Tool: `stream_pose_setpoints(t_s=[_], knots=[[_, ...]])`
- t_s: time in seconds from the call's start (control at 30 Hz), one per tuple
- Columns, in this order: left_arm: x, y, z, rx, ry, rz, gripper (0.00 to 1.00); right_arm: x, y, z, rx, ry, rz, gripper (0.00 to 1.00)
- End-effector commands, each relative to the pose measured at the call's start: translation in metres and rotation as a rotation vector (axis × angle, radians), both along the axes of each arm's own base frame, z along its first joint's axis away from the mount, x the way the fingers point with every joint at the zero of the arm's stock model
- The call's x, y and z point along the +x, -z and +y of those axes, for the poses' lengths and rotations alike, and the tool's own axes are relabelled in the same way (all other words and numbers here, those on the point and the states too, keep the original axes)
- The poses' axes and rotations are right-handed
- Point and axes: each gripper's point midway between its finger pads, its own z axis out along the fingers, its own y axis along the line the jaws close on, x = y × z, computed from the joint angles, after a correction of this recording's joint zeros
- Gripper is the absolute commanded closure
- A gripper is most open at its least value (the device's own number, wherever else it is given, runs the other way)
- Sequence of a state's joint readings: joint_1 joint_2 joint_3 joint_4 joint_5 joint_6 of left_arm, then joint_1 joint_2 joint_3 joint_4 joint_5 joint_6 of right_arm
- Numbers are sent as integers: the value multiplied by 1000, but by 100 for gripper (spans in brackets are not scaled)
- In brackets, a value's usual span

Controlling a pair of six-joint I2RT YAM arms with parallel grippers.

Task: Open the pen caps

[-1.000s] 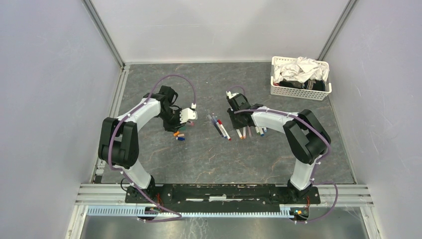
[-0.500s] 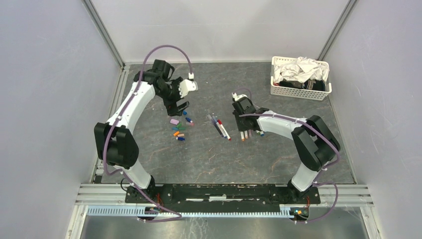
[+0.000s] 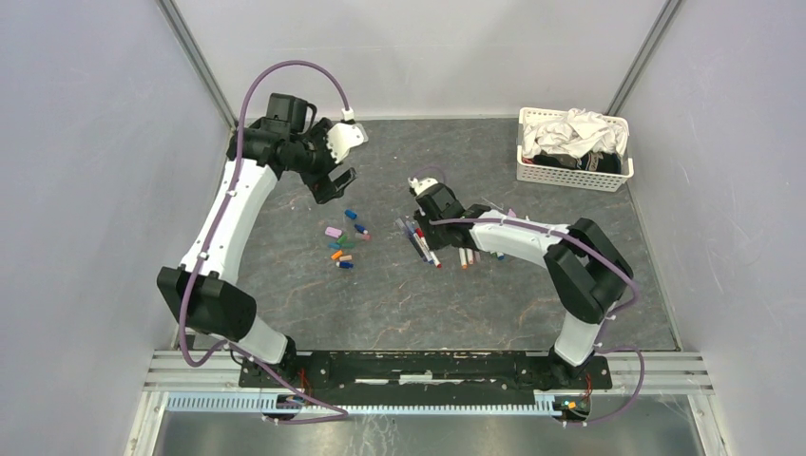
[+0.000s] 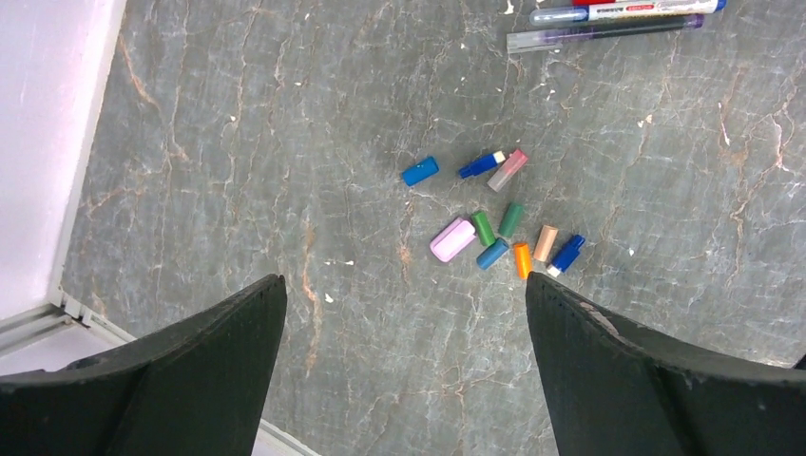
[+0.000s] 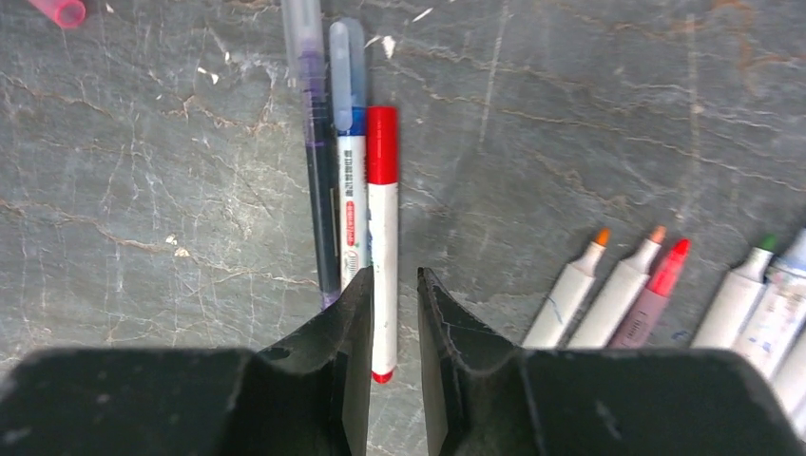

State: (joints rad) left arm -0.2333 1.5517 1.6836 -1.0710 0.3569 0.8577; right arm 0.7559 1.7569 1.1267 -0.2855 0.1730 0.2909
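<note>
Left gripper (image 4: 404, 285) has risen, jaws sprung wide and empty above the loose pen caps (image 4: 484, 228), so we judge another cap delivered. Right gripper (image 5: 392, 277), narrowed to a slit and pinching nothing, has swung left over the red-capped pen (image 5: 382, 247). Two capped pens (image 5: 335, 190) lie against its left side and crowd the grab; the uncapped pens (image 5: 618, 294) lie to the right.

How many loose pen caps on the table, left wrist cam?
10 pen caps, one cluster: top row blue, blue-white, pink; below lilac, green, green, blue, orange, tan, blue. None look hidden.
</note>
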Motion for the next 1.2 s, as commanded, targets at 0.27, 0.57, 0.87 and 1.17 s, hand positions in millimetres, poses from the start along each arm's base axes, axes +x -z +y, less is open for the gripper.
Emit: stream_pose_setpoints(t_s=[0.27,0.57,0.87,1.17], knots=[[4,-16,-8,-105,-83,-33,0,-3,27,13,-33,-56,47,74],[0,-44,-10,-161,-75,-155,0,-8,47,-4,-53,-34,82,73],[-45,2,-31,-168,200,14,0,9,-25,5,164,-86,26,100],[-87,43,-41,-158,434,110,0,-47,-93,58,488,-456,178,100]])
